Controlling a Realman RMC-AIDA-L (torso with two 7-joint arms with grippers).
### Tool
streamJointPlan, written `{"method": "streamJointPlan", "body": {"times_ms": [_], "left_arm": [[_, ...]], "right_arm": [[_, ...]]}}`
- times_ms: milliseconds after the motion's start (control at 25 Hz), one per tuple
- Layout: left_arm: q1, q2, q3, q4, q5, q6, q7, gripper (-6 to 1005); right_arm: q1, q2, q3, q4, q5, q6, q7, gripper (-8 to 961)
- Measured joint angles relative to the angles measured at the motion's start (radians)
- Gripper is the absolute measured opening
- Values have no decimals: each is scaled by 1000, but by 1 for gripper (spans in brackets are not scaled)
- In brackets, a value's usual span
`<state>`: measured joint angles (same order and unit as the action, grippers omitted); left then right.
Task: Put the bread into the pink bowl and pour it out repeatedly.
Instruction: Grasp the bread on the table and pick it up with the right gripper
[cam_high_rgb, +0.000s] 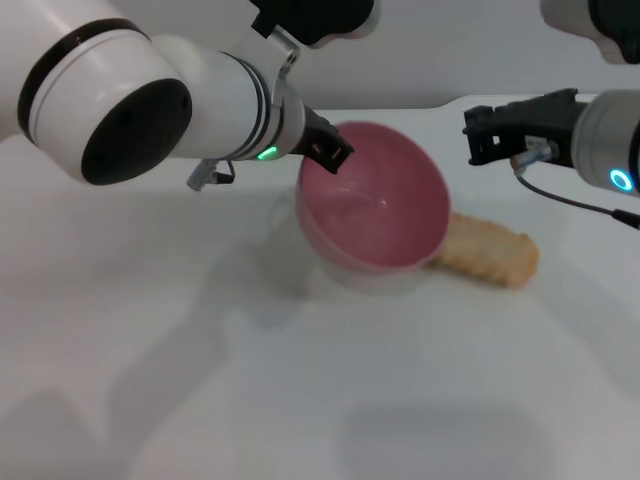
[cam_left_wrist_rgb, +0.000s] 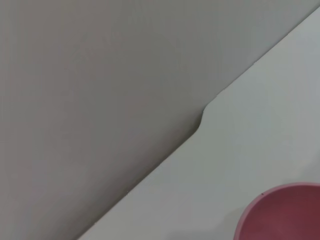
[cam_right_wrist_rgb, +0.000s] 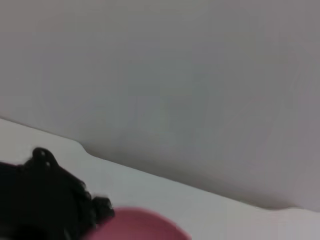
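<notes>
The pink bowl (cam_high_rgb: 375, 200) is held tilted in the air above the white table, its empty mouth facing forward and to the right. My left gripper (cam_high_rgb: 328, 150) is shut on the bowl's far left rim. The bowl's rim also shows in the left wrist view (cam_left_wrist_rgb: 285, 215) and the right wrist view (cam_right_wrist_rgb: 142, 225). The bread (cam_high_rgb: 490, 250) lies flat on the table just right of the bowl, plain tan side up, one end behind the bowl's rim. My right gripper (cam_high_rgb: 478, 137) hovers nearly shut and empty above the table, behind the bread and right of the bowl.
The white table (cam_high_rgb: 300, 380) ends at a back edge with a small notch (cam_left_wrist_rgb: 202, 117) in front of a grey wall. The left gripper shows as a dark shape in the right wrist view (cam_right_wrist_rgb: 50, 200).
</notes>
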<state>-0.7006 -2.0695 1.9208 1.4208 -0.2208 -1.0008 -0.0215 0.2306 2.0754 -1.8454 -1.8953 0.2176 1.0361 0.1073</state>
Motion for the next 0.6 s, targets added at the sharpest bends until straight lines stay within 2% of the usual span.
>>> {"method": "streamJointPlan", "body": {"times_ms": [80,240,320,440,600], "left_arm": [[1,4,-16,-6,32,-5,0,31],[10,6,-74,-13,94,-18,23,31],[13,7,-105,-15,105,-30,37,30],[16,7,-116,-15,107,-33,42,30],[19,8,-125,-15,108,-35,48,30]], "right_arm": [[-19,0,0,-1,0,9,0,-3],[-57,3,0,38,2,20,2,-1],[-65,4,-6,115,-10,11,7,0],[-57,1,-2,180,-14,-8,19,38],[-22,-2,7,258,-21,-25,54,196]]}}
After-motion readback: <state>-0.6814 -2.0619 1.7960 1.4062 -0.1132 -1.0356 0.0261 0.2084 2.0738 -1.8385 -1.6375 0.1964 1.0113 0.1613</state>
